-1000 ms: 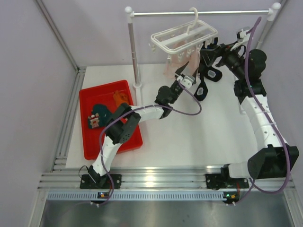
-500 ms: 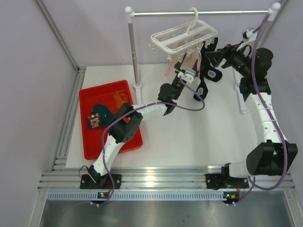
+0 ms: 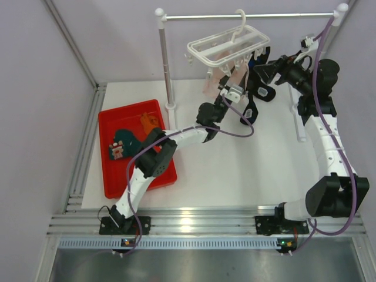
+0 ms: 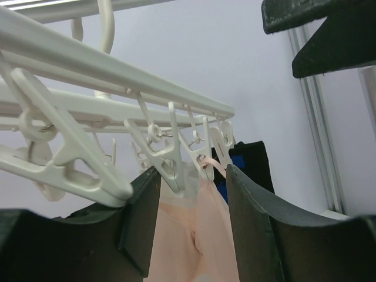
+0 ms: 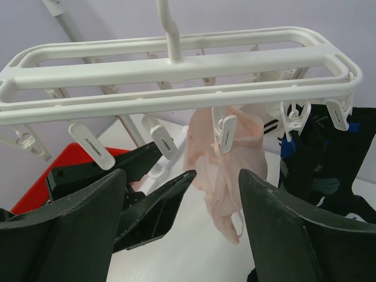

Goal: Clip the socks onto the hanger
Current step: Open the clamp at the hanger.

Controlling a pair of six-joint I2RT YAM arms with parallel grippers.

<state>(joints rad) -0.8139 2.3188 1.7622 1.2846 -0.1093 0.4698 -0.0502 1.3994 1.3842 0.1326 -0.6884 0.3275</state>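
Note:
The white hanger (image 3: 228,46) hangs by its hook from the rail, its clips (image 5: 93,154) dangling. My left gripper (image 3: 231,83) is raised just under it, open. Its fingers (image 4: 140,218) flank a pale pink sock (image 4: 188,235) and the foot of one clip (image 4: 165,162). My right gripper (image 3: 262,69) is open at the hanger's right end, facing the pink pair (image 5: 226,154) and the left gripper's finger (image 5: 147,211). An orange sock (image 3: 149,121) and a teal sock (image 3: 120,141) lie in the red tray (image 3: 138,176).
Longer black socks (image 3: 258,89) hang from the hanger's right clips (image 5: 323,153). The metal rail (image 3: 247,16) rests on a post (image 3: 166,64) beside the tray and another at the right. Grey walls close in the table at the back and sides.
My left gripper rose up under the hanger's clips and its jaws narrowed a little. My right gripper shifted slightly right, then held still.

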